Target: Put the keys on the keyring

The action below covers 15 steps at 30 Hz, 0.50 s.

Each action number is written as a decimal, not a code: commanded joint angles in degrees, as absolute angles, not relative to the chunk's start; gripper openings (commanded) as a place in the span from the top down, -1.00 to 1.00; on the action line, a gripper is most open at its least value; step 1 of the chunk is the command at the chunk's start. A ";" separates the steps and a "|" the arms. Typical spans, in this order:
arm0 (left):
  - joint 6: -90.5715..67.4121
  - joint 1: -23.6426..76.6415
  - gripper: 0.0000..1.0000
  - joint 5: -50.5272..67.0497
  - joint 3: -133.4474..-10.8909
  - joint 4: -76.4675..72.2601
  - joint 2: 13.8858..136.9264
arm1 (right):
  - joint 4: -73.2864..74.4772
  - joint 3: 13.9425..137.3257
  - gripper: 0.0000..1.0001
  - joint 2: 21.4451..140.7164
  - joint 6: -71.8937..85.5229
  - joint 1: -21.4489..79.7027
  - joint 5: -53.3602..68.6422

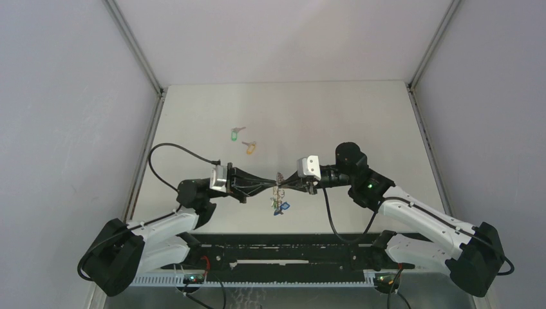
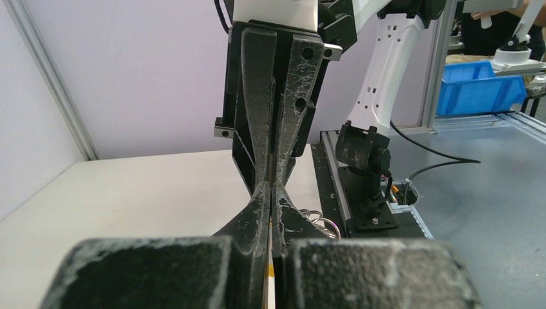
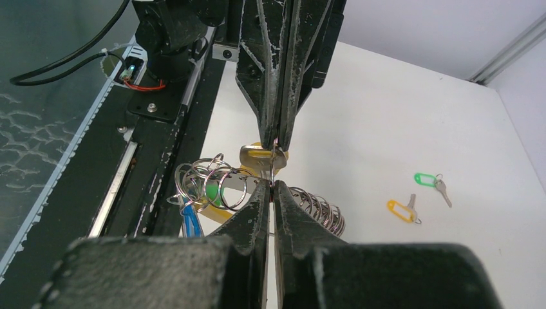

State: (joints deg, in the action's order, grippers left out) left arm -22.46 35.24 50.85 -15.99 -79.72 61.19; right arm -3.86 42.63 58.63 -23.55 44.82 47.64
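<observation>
My two grippers meet tip to tip above the near middle of the table. The left gripper (image 1: 270,187) (image 2: 272,193) is shut on a key with a yellow-orange tag (image 3: 259,157). The right gripper (image 1: 282,186) (image 3: 272,188) is shut on a thin ring of the keyring (image 3: 206,183), a string of silvery rings that sags on both sides of its fingers. A blue tag (image 3: 188,216) hangs from it. The keyring dangles below the tips (image 1: 279,205). Two more keys lie on the table farther back, one with a green tag (image 1: 237,134) (image 3: 426,179) and one with an orange tag (image 1: 250,147) (image 3: 400,210).
The black rail with the arm bases (image 1: 277,254) runs along the near table edge, just under the hanging keyring. Grey walls and metal frame posts (image 1: 134,46) close the table on the left, right and back.
</observation>
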 commanded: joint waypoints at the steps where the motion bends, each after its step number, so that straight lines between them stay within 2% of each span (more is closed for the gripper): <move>1: -22.24 35.53 0.99 48.82 -19.23 -82.67 60.29 | -6.69 45.09 1.00 57.79 -23.78 45.35 48.32; 15: -22.75 35.57 0.99 49.61 -19.49 -82.62 60.82 | -6.77 45.09 1.00 57.46 -23.50 45.44 46.86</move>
State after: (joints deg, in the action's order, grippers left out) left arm -22.46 35.24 49.82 -15.99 -79.72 61.17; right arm -3.86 42.63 58.63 -23.55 45.10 47.24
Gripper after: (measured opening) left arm 0.008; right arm 0.008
